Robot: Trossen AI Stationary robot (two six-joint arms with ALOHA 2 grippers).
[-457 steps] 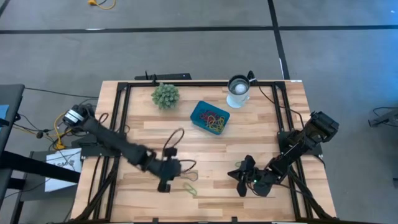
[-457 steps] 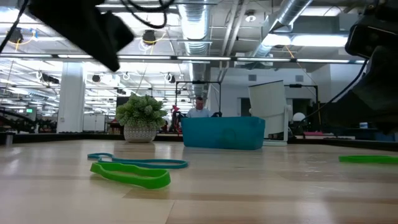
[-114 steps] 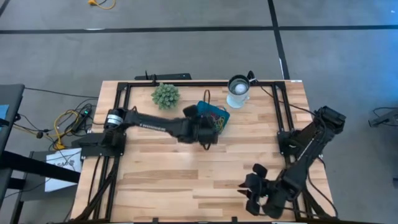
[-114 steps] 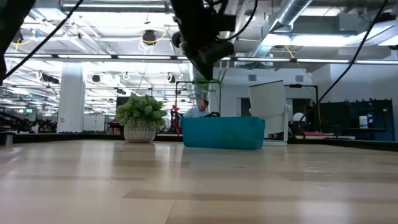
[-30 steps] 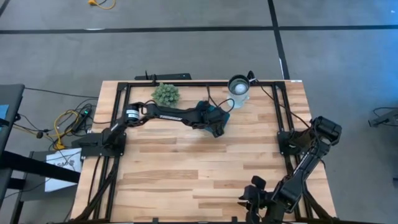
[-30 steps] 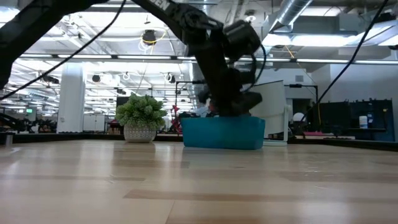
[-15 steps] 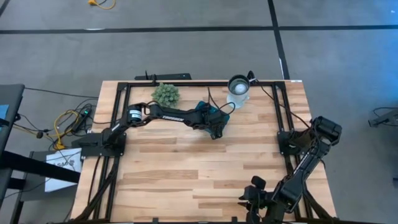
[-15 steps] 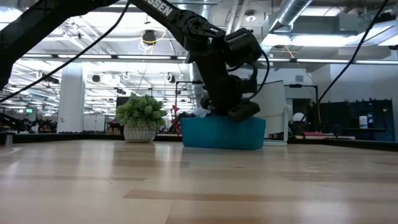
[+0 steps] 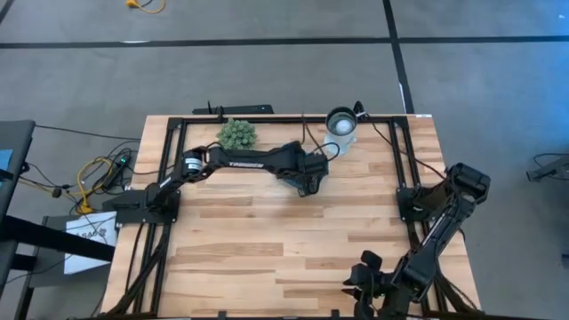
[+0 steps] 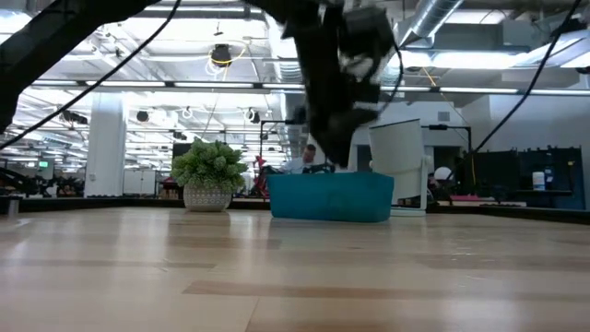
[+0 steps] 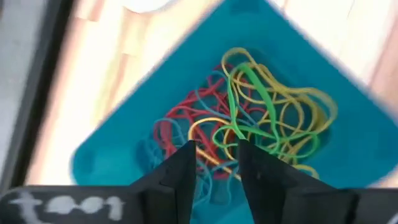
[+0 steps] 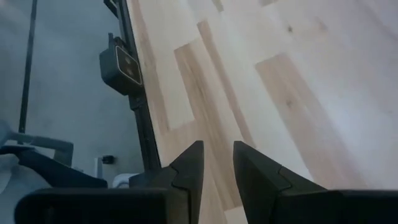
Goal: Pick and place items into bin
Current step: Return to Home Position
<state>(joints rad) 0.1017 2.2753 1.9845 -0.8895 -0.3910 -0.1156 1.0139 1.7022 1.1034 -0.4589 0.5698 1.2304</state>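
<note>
Left gripper (image 11: 216,148) risen above bin (image 11: 351,146), fingers narrowly parted, empty; right gripper (image 12: 216,150) same, near edge of table (image 9: 267,253); risk: rubber bands (image 11: 249,118) snagging, dragged out

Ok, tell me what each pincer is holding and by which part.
Nothing. The left pincer hangs open and empty over the bin; the right pincer, open over the table, is empty too.
</note>
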